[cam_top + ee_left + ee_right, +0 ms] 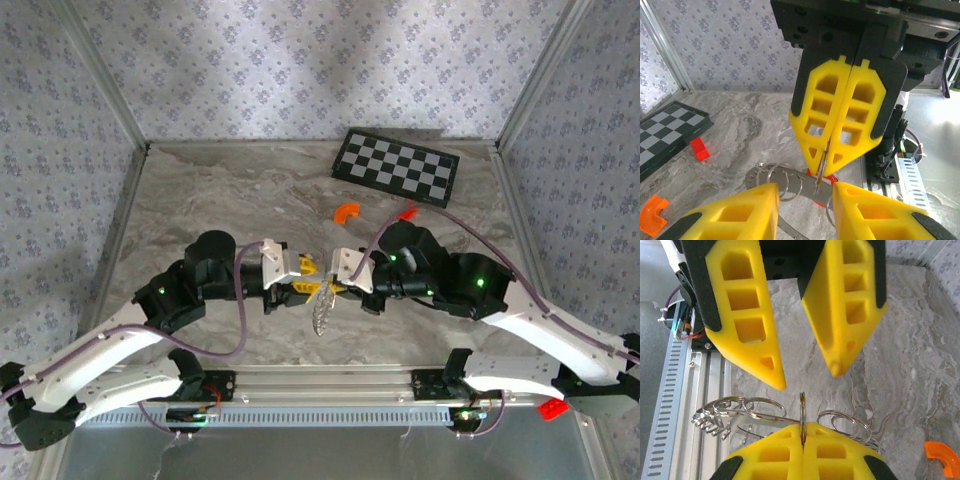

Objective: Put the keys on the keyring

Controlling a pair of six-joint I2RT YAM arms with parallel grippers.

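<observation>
The right gripper (802,429) is clenched on the thin, edge-on loop of the keyring (802,401), its fingers pressed flat together. Facing it, the left gripper (807,377) stands released, jaws apart just beyond that loop, holding nothing. The keys (322,315) dangle beneath both grippers above the marble table (220,200). A red object on the table peeks out, mostly hidden behind the right fingers
</observation>
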